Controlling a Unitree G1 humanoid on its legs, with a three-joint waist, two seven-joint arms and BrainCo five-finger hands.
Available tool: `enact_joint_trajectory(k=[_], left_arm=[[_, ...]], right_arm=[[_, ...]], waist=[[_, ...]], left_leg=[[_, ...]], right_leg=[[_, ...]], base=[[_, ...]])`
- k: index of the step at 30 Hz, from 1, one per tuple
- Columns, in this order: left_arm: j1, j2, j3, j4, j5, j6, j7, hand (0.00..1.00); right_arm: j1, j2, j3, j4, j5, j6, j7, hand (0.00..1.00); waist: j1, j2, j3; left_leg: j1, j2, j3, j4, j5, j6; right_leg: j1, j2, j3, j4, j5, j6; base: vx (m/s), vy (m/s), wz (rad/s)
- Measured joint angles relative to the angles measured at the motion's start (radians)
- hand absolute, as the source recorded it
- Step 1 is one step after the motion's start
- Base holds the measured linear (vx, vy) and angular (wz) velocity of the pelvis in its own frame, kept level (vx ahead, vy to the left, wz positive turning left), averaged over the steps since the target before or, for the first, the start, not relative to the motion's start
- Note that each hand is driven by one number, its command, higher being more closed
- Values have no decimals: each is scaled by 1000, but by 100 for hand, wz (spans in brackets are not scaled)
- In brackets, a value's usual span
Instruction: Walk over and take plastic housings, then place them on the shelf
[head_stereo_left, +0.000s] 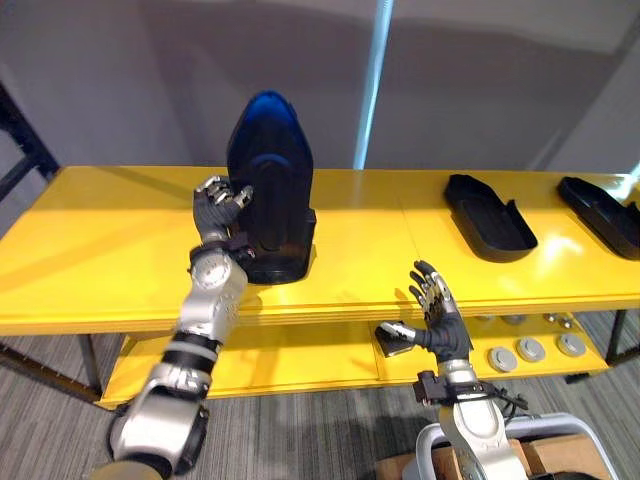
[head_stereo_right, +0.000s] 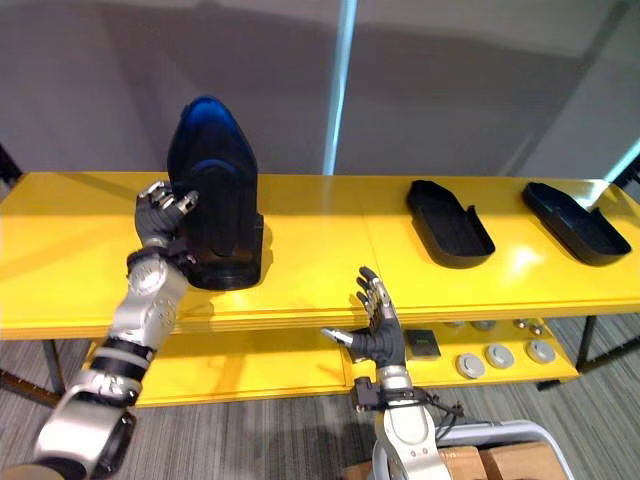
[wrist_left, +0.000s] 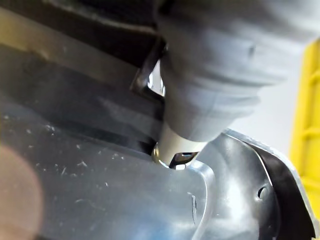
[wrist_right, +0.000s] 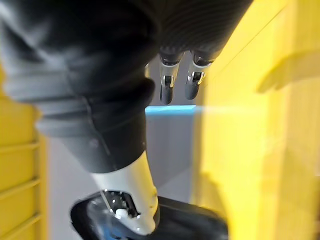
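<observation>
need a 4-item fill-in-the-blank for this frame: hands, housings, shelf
1. The left hand grips the housing that stands ____ on the top shelf.
2. ____ other housings lie flat toward that shelf's right end.
3. The right hand is open and holds ____.
4. The grey discs sit on the ____ level, below the flat housings.

Missing words: upright; Two; nothing; lower
</observation>
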Motion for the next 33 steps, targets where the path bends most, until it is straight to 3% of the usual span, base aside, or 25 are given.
enact_joint_trajectory(k=[7,10,17,20,23,25,33], left_arm=[[-193,65,-85,205,-135,38,-44,100],[-220,80,-113,253,-153,53,-58,100],[-228,82,-130,373,-143,137,-62,100],[-228,88,-130,383,-98,150,-74,100],[-229,91,-129,396,17,170,-92,100],[-238,94,-127,422,152,182,-99,100],[-321,150,-88,447,429,204,-96,100]], right_arm=[[56,-24,159,13,1,9,63,0],[58,-25,215,22,-1,11,77,0],[58,-20,325,56,-7,26,96,0],[58,-20,339,56,-7,35,98,0],[66,-20,339,56,-9,36,98,0],[84,-20,339,54,-17,36,100,0],[127,2,343,49,-22,24,117,0]], waist=[[-39,4,57],[-46,7,82],[-49,7,141],[-50,8,142],[-50,8,143],[-50,7,149],[-51,7,200]], left_leg=[[-30,14,38,0,4,0],[-48,17,38,0,9,1],[-59,18,42,0,15,-2],[-59,18,42,0,15,-2],[-59,18,42,0,15,-2],[-58,18,43,0,15,-2],[-82,19,64,0,19,-2]], right_leg=[[-42,16,37,-18,29,-6],[-63,19,37,-17,33,-8],[-76,20,39,-16,40,-5],[-76,20,39,-17,40,-5],[-76,20,39,-17,40,-5],[-77,20,39,-16,41,-5],[-113,23,63,-15,52,-5]], base=[[-29,18,-17],[-52,5,-2],[-5,8,-1],[9,11,0],[-20,35,-1],[-29,31,-2],[-13,38,-7]])
